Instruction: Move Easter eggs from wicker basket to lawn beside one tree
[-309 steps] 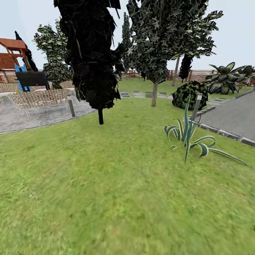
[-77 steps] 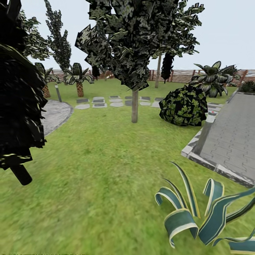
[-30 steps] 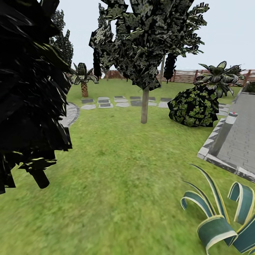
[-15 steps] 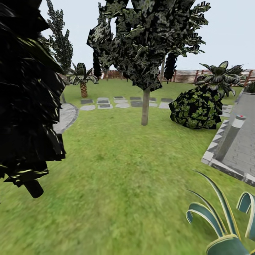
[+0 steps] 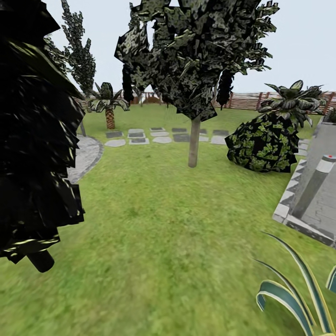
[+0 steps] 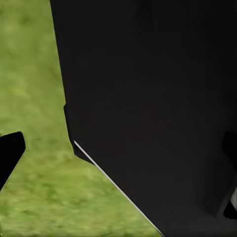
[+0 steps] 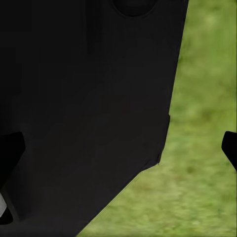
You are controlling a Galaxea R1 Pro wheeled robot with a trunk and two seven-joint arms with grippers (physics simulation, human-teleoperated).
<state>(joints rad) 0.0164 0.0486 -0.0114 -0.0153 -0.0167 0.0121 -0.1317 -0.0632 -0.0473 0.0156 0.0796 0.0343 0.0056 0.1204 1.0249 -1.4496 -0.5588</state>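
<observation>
Ahead, lawn [image 5: 154, 233] runs to a slim-trunked tree [image 5: 193, 147] — both tools' state: cannot tell, wrist views mostly black.

A broad, flat black body panel [image 6: 158, 108] with a thin pale edge line; black fingertips [image 7: 10, 148] at the frame edges, both wrist views.

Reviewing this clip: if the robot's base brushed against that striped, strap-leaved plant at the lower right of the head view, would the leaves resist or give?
The striped plant would probably give: its leaves are long, thin and already arch and curl over, suggesting floppy blades. It seems rooted in the lawn, so it would likely bend rather than slide or tip. The pointed tips look sharp, though a render cannot confirm stiffness.
</observation>
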